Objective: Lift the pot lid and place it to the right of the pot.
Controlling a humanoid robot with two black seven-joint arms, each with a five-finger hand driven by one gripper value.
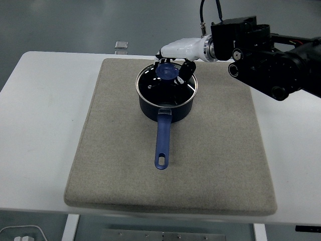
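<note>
A dark blue pot with a long blue handle stands on the grey mat, handle pointing toward the near edge. A glass lid with a metal rim and a blue knob sits on the pot. My right hand, white with black fingertips, reaches in from the right and hovers over the knob. Its fingers curl down at the knob's far side. The thumb hangs a little to the knob's right. The hand holds nothing. My left arm is out of view.
The grey mat covers most of the white table. My bulky black right forearm hangs over the mat's far right corner. A small clear object lies at the table's far edge.
</note>
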